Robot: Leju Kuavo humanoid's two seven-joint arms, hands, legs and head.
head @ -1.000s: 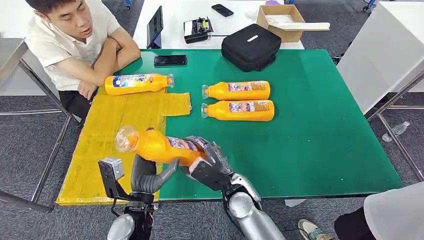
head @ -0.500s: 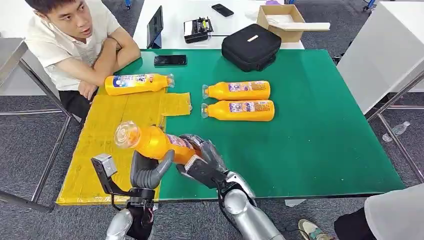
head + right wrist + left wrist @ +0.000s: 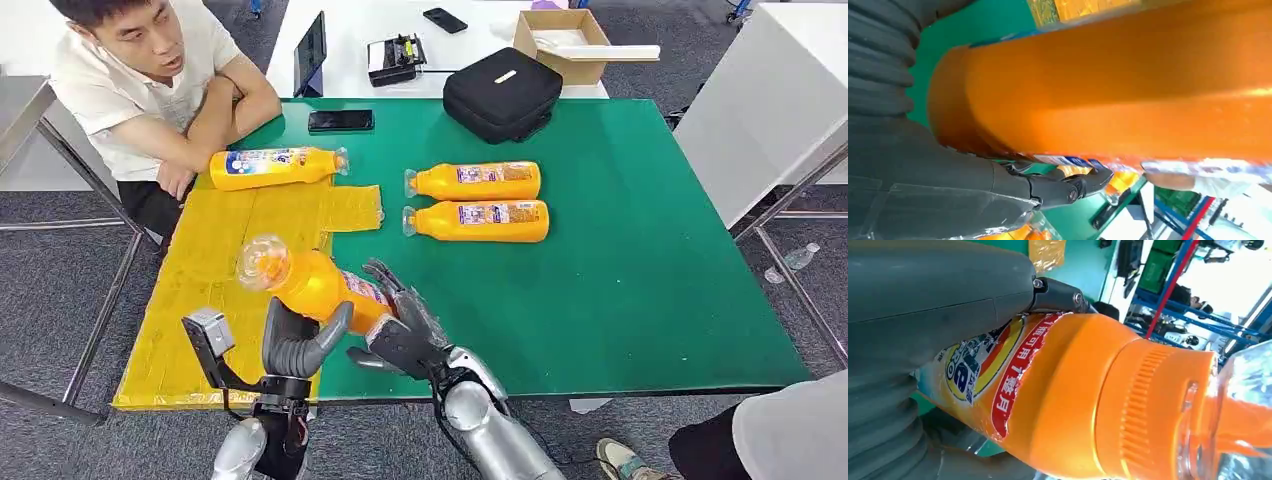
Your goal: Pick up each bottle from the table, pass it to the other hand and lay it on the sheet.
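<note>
As the right hand [image 3: 400, 335] has spread its fingers since a second ago, the bottle [image 3: 310, 285], held by the left hand [image 3: 300, 340], hangs above the sheet's [image 3: 200, 300] edge; handover near complete.

An orange bottle [image 3: 318, 285] with a clear cap and a red-and-blue label is held tilted above the near edge of the green desk [image 3: 640, 280], cap toward the yellow sheet [image 3: 215, 270]. A 2nd bottle [image 3: 272, 167] lies on its side at the sheet's far edge. 2 more, the far bottle [image 3: 475, 181] and the near bottle [image 3: 478, 221], lie side by side on the bare desk, caps toward the sheet.
</note>
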